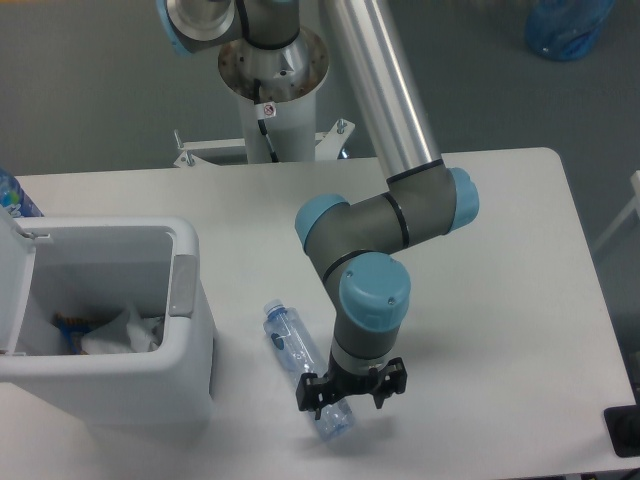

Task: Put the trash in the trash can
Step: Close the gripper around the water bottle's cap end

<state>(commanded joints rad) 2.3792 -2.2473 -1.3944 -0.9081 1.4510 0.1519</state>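
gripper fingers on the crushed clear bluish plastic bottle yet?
Cannot tell. In the fixed camera view the gripper overlaps the lower end of the crushed clear bluish plastic bottle, but from above no contact or gap shows.

A white worktop [520,260] with rounded corners sits on a grey floor [90,90]. At the top right corner, on the floor, rests a large blue water jug [568,25]. A blue-capped bottle [14,197] shows at the left edge. A small black object [623,431] sits at the lower right edge.
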